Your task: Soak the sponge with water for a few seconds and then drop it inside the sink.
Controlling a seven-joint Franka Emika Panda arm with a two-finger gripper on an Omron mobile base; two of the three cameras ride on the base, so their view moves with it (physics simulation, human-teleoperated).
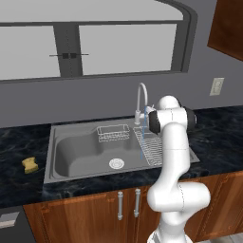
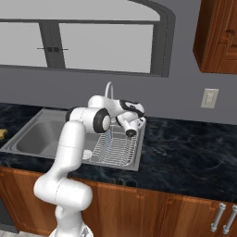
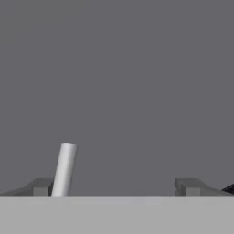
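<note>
Tap [image 1: 141, 97] running, a thin stream [image 1: 143, 137] falling onto the rack [image 1: 151, 148] side of the sink [image 1: 76, 152], most likely turned on ahead of the soak. Gripper [image 3: 117, 187] spread wide and grasping nothing, up at the tap facing the wall. Sponge [image 1: 30, 164] dry on the counter [image 1: 19, 142] left of the sink, well apart from the hand, yet to be fetched.

- You face a black marbled countertop [image 1: 216, 137] w/ wood cabinets [image 2: 152, 208] below.
- Window [image 1: 90, 45] above; wall outlet [image 2: 209, 98] at right.
- Faucet [image 1: 141, 97] runs water.
</note>
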